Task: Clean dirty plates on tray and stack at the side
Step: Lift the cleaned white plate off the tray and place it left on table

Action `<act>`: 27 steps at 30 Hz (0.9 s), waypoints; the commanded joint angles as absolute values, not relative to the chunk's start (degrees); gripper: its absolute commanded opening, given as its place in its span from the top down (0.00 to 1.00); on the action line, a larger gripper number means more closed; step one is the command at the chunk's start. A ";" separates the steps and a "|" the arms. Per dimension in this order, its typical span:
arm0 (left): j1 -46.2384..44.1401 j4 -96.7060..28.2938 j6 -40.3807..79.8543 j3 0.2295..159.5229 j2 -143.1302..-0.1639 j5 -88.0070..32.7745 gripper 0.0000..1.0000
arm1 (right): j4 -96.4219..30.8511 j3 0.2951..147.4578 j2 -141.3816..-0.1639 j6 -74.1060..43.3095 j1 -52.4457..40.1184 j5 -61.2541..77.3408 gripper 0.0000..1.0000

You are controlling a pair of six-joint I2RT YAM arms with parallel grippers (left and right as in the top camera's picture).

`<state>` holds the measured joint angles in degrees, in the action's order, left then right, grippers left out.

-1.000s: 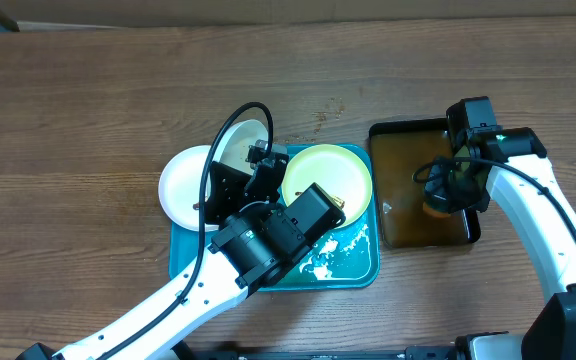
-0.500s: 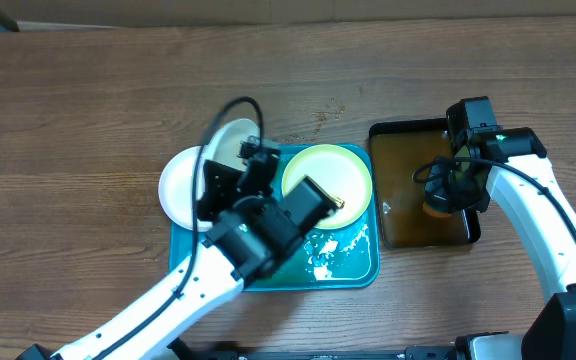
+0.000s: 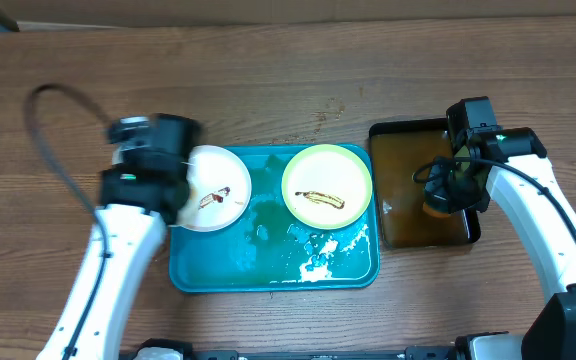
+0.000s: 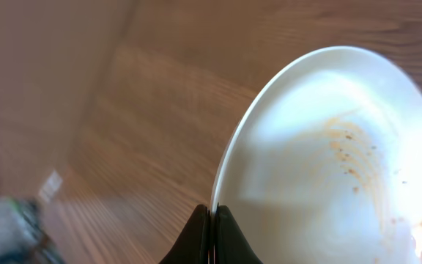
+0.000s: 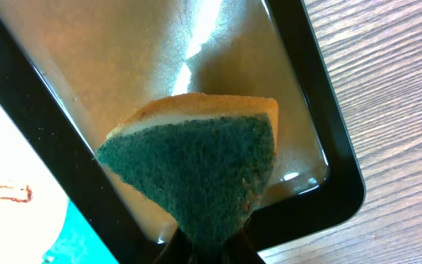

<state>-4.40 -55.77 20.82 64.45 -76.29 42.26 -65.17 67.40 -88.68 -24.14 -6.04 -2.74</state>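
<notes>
My left gripper (image 3: 168,186) has its jaws shut on the rim of a white plate (image 4: 321,161) with faint brown streaks, wood behind it. From overhead it sits at the left rim of a white plate (image 3: 214,188) with a brown streak, which overlaps the left edge of the teal tray (image 3: 268,268). That is a second white plate, not the one I hold. The green-rimmed plate (image 3: 327,186), smeared brown, lies at the tray's right. My right gripper (image 3: 444,198) is shut on a green-and-yellow sponge (image 5: 196,169) over the black tray.
The black tray (image 3: 398,230) of brownish water stands right of the teal tray; its rim (image 5: 321,125) shows in the right wrist view. White foam (image 3: 318,262) lies on the teal tray's front right. The left arm's cable (image 3: 43,100) loops over the wood at far left.
My left arm has swung fast from over the tray's middle to its left side, uncovering the second white plate and the tray. The right arm and sponge have not moved.
</notes>
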 commanded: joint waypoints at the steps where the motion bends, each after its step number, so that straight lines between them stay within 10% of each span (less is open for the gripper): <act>1: 6.63 -53.76 21.85 66.06 -75.26 25.78 0.96 | -64.86 67.44 -88.84 -23.92 -5.98 -2.42 0.96; 11: 30.33 -45.45 21.87 66.00 -77.19 7.49 0.96 | -64.88 67.44 -88.84 -23.94 -5.98 -2.42 0.96; 24: 33.15 -44.75 21.85 65.91 -84.97 8.73 0.95 | -65.25 67.44 -88.86 -23.92 -5.98 -2.42 0.96; 27: 33.04 -44.75 21.82 65.91 -84.84 8.47 0.67 | -65.21 67.44 -88.84 -23.94 -5.98 -2.42 0.96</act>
<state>33.04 -44.95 20.93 64.62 -84.90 9.10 -65.47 67.40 -88.68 -24.14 -6.04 -2.74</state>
